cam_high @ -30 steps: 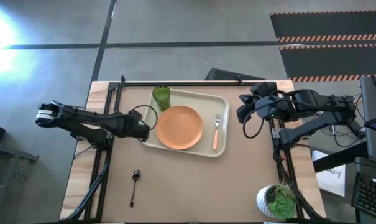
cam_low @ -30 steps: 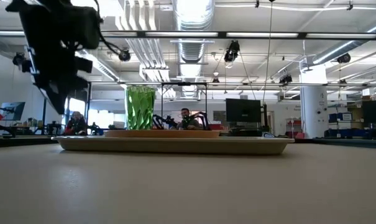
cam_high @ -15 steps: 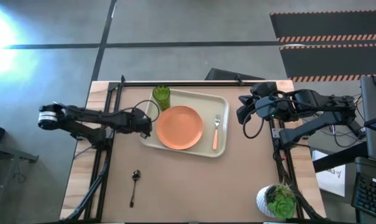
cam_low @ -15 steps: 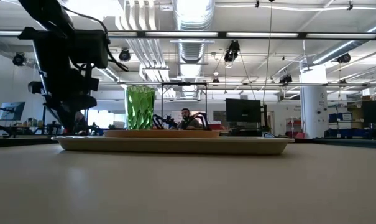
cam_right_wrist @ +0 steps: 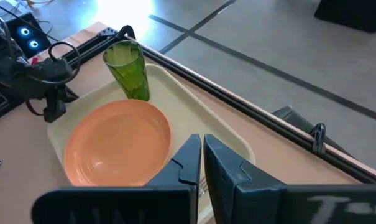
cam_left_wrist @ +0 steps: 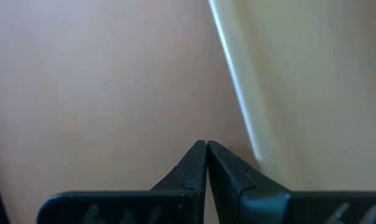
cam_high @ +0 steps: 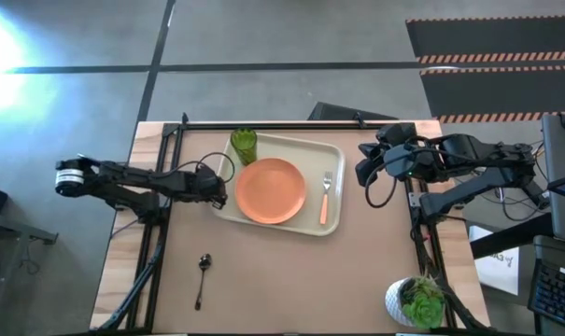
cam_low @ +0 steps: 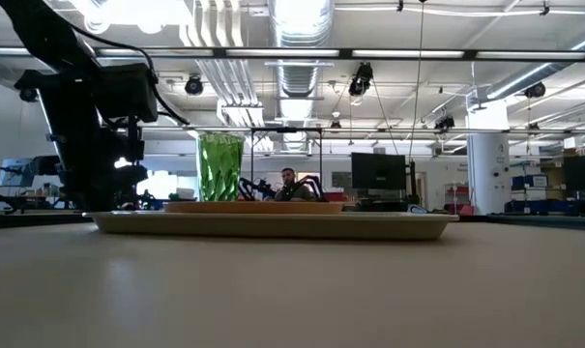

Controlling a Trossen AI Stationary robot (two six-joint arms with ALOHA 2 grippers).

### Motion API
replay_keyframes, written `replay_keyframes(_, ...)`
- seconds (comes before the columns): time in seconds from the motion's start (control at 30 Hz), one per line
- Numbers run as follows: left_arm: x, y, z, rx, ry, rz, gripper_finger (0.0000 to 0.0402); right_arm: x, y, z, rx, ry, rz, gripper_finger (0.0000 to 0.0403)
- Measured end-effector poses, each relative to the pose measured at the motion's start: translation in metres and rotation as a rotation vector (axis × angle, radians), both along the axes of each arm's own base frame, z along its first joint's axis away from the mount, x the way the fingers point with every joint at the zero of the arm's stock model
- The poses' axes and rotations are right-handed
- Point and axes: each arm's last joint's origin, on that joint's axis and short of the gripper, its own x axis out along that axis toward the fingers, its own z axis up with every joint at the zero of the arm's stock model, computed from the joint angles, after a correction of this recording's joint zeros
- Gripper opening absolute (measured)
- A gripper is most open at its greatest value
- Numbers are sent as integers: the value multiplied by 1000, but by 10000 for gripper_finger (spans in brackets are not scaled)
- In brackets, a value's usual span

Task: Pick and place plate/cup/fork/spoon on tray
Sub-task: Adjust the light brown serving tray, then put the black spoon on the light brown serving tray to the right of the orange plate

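The wide tan wooden table (cam_high: 291, 280) fills the lower middle of the high view, and on its upper centre lies the large cream rectangular tray with rounded corners and a raised rim (cam_high: 305, 147). Within the tray sit the round flat orange plate (cam_high: 270, 190) at centre, the slim fork with silver tines and an orange-pink handle (cam_high: 325, 198) just right of the plate, and the small translucent green plastic tumbler, the cup (cam_high: 243, 146), upright in the tray's upper left corner. The small dark metallic spoon (cam_high: 202, 279) lies on bare table at the lower left of that frame, well apart from the tray; only the high view shows it whole, while the low view hides both spoon and fork and gives the tray (cam_low: 273, 225) as a thin slab with the cup (cam_low: 219, 166) standing above the plate's edge (cam_low: 253, 206). A white pot with a green plant (cam_high: 415, 301) stands at the lower right of the high view alone. The left gripper (cam_high: 218, 189) sits beside the tray's left rim; its wrist view shows the fingertips (cam_left_wrist: 206, 147) pressed together over the tabletop, holding nothing. The right gripper (cam_high: 365, 161) waits right of the tray, its fingers (cam_right_wrist: 202, 140) likewise closed and empty, looking across the plate (cam_right_wrist: 116, 144) and cup (cam_right_wrist: 128, 70).
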Motion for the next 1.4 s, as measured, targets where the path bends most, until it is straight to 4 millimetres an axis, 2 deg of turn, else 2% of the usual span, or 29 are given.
replay_keyframes(0.4, 25, -10, 11, -118, -231, -58, 0, -1, 0, 0, -6, 8, 5, 9)
replay_keyframes(0.8, 33, -36, 15, -150, -301, -91, 0, -1, 0, 0, -19, 21, 17, 9)
replay_keyframes(1.17, 41, -41, 24, -118, -364, -93, 0, -1, 0, 0, -19, 22, 18, 9)
replay_keyframes(1.3, 49, -51, 38, -147, -405, -141, 0, -1, 0, 0, -1, 24, 37, 9)
replay_keyframes(1.4, 54, -63, 59, -166, -366, -197, 0, -1, 1, -1, 9, 33, 60, 9)
